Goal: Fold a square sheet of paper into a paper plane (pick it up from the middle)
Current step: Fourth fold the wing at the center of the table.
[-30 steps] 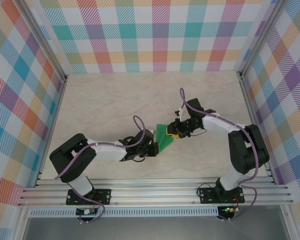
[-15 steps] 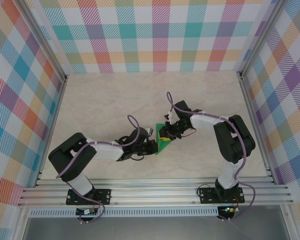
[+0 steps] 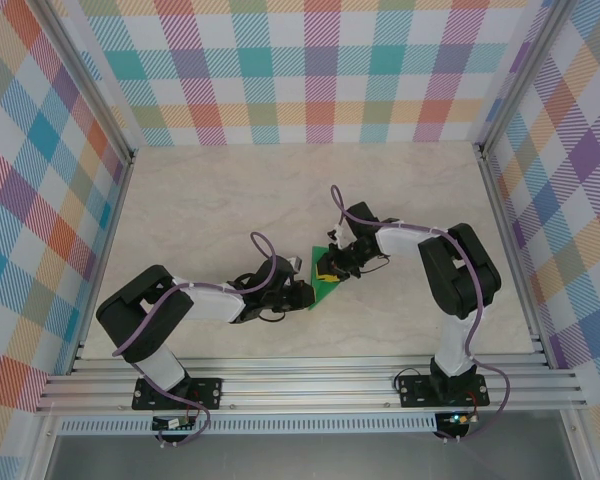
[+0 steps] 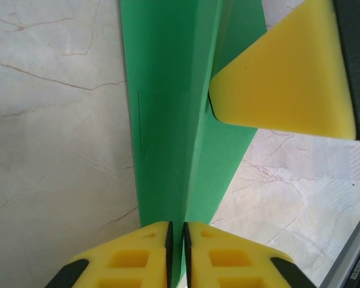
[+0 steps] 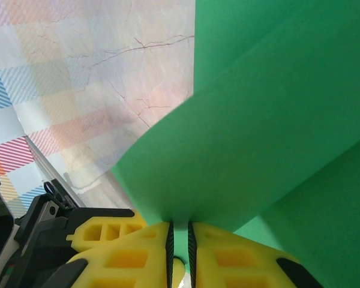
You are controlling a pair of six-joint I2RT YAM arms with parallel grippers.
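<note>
Square sheet of paper [image 3: 326,288]: bright green and already creased. A long fold runs straight ahead from the left claw's fingertips. It sits between the two claws.
Left claw [image 4: 177,231]: fingers nearly together, pinching the sheet's near edge right at the fold line.
Right claw [image 5: 179,231]: fingers likewise almost closed, with a green edge caught between them. The sheet bellies upward ahead of it.
Spacing: claws are just beside each other. One pad [image 4: 288,72] of the right claw lies against the sheet, ahead and to the right of the left claw's tips.
Tabletop [image 4: 54,150]: pale marble pattern, showing to the left of the left claw. Whether the sheet's far end rests on it cannot be told.
Risk, tear: both claws hold thin paper at close range, so any pull apart would probably rip it at a pinch point.
Risk, slip: each hold is on a bare edge, so a twist could draw the sheet out.
Risk, skewed crease: the bulge ahead of the right claw could flatten off-line.
Pose, left arm: low and stretched toward the middle, wrist near the tabletop.
Pose, right arm: elbow raised, forearm angled inward and down to meet the sheet.
</note>
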